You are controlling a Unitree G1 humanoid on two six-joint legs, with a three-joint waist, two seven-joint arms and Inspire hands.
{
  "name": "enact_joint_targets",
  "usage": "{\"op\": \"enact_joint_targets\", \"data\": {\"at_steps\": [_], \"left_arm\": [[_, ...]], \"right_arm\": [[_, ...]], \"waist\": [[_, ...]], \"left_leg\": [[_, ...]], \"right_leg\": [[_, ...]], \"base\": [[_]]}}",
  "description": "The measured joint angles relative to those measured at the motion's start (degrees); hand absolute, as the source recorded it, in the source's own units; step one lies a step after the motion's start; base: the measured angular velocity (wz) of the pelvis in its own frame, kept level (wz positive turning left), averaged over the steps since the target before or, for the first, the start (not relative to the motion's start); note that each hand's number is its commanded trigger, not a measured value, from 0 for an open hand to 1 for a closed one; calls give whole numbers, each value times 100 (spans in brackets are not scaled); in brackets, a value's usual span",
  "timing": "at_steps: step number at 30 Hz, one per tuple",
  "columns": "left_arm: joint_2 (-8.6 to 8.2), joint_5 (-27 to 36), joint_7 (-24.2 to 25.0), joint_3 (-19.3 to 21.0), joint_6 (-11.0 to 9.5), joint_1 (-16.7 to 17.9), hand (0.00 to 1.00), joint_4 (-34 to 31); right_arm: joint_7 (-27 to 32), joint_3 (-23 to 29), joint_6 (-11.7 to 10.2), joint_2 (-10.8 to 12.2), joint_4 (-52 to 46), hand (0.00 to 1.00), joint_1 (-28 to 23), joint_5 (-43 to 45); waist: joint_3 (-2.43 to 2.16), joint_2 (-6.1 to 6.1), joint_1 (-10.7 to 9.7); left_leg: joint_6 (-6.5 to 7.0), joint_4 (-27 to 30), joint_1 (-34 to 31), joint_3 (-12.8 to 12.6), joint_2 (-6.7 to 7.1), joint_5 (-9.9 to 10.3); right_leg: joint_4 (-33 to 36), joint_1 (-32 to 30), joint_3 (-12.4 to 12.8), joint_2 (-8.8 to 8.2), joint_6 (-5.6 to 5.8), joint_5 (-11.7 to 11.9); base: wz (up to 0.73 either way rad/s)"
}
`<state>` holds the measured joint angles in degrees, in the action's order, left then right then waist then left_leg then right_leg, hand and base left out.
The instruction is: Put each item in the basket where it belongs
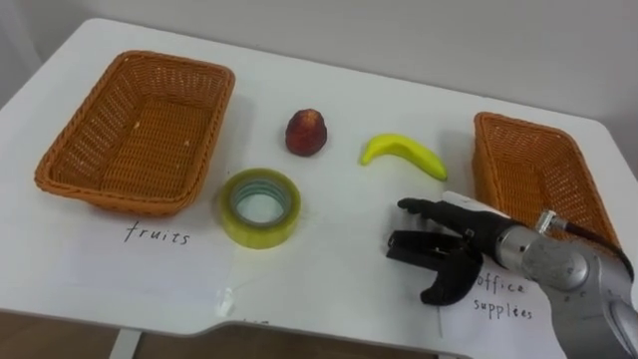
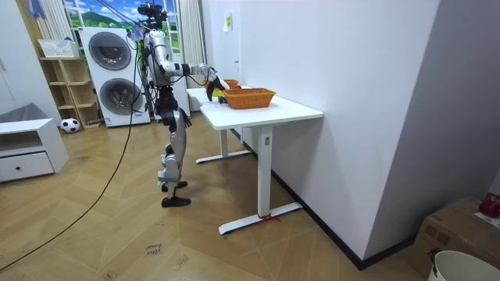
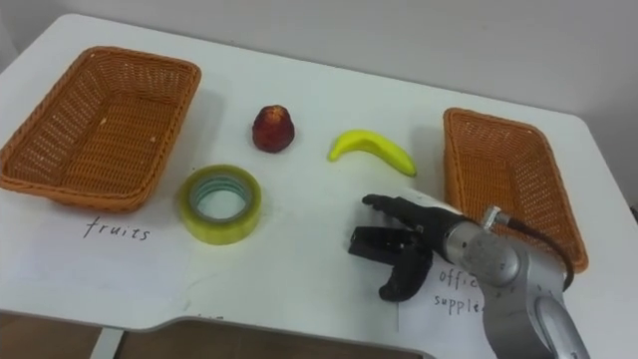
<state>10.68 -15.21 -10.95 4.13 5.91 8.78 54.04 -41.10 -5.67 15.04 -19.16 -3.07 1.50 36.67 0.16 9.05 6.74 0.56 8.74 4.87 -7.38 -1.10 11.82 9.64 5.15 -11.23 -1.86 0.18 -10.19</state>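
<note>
A: What do we inspect first, starting at the near edge?

B: Our right hand (image 1: 454, 244). It hangs low over the white table (image 1: 329, 289), partly over the office label (image 1: 503, 304). Its fingers are loosely spread and its thumb is bent down, with nothing held that we can see.

A: What do we expect to fail from here?

B: Three faults. The yellow tape roll (image 1: 260, 206) lies flat, well apart to the hand's left. We judge that a shallow approach would push it toward the near edge instead of gripping it. The banana (image 1: 402, 154) lies just beyond the hand and near the right wicker basket (image 1: 482, 155), so we risk dropping it in the wrong container. The red fruit (image 1: 306, 132), farther back, may roll if we nudge it.

A: Container status?

B: We find both empty. The left wicker basket (image 1: 211, 135) stands behind the fruit label (image 1: 157, 236); the right one stands behind the office label. All four items, including the black stapler at our right hand, rest on the table between them, unsorted.
</note>
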Motion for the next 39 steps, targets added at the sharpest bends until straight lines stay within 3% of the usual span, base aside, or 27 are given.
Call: {"op": "enact_joint_targets", "data": {"at_steps": [6, 16, 17, 18, 27, 33, 39], "left_arm": [[-7, -1, -21, 3, 39, 58, 0, -11], [-23, -17, -119, 5, 132, 93, 0, -15], [-24, -16, -124, 5, 133, 92, 0, -15], [-24, -17, -127, 5, 133, 92, 0, -16], [-59, -21, -137, -2, 167, 83, 0, -132], [-103, -16, -137, -47, 166, 88, 0, -168], [-89, -17, -137, -48, 160, 81, 0, -157]], "right_arm": [[341, -29, -7, 100, -4, 0, -175, 15], [543, -48, 75, 163, -13, 0, -165, 454], [574, -45, 118, 163, -13, 57, -166, 463], [588, -46, 124, 165, -12, 100, -167, 463], [835, -67, 117, 235, -21, 100, -164, 779], [1193, -101, 119, 334, 51, 100, -138, 1134], [1317, -151, 119, 327, 57, 100, -138, 1229]], "waist": [[26, -43, -7], [1, -106, 0], [0, -109, -1], [0, -110, -3], [-2, -119, -12], [-43, -203, 3], [-38, -187, -4]], "left_leg": [[0, -19, 4, 4, -2, 1], [0, -1, -14, 7, -5, 1], [0, -1, -13, 7, -6, 1], [0, -2, -13, 7, -6, 1], [0, -6, -12, 7, -6, 1], [0, -5, -13, 12, -4, 1], [0, -6, -14, 21, 1, 1]], "right_leg": [[2, 10, 5, 4, 0, 0], [2, -12, 4, 7, 0, 1], [1, -14, 5, 9, 0, 1], [1, -14, 4, 10, 0, 1], [1, -18, 12, 9, 0, 1], [-1, -16, 11, 10, 0, 0], [-8, -12, 11, 5, 0, 0]], "base": [[0], [0], [0], [0], [0], [0], [0]]}}
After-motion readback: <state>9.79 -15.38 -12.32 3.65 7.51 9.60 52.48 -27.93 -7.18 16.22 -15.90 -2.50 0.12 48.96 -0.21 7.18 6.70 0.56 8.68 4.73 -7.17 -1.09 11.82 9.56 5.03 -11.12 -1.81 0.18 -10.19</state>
